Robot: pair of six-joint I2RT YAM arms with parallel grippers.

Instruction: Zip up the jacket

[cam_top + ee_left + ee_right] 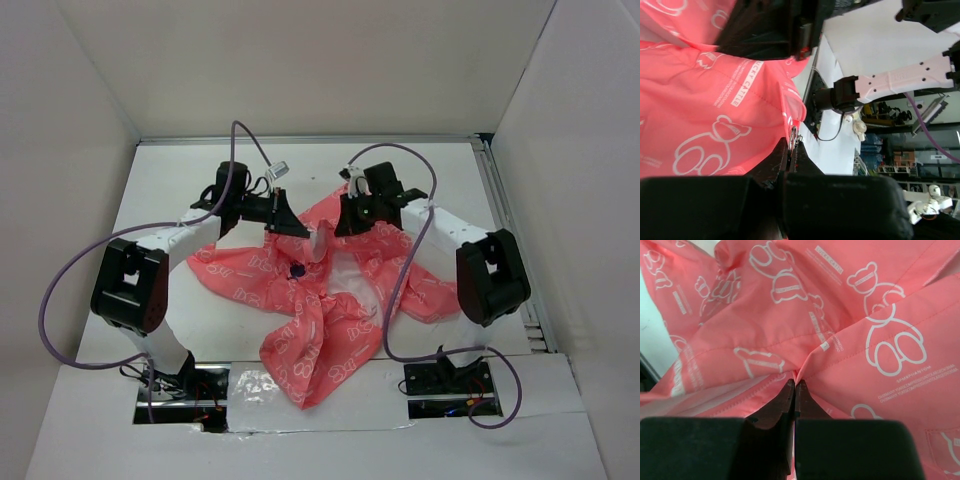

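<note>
The coral-pink jacket (330,300) with white bear outlines lies crumpled in the middle of the white table, pale lining showing near its centre. A small dark blue mark (296,270) sits on its front. My left gripper (297,228) is shut on the jacket's upper edge. In the left wrist view the gripper (794,144) pinches the fabric (715,110) right at a small metal zipper piece (793,135). My right gripper (342,228) is shut on the jacket a little to the right. In the right wrist view it (795,382) pinches a fold of pink fabric (850,320).
White enclosure walls stand at the left, right and back. A metal rail (505,230) runs along the table's right edge. Purple cables (400,270) loop over the jacket and beside both arms. The right arm (900,82) shows in the left wrist view. Shiny tape (250,385) lies at the near edge.
</note>
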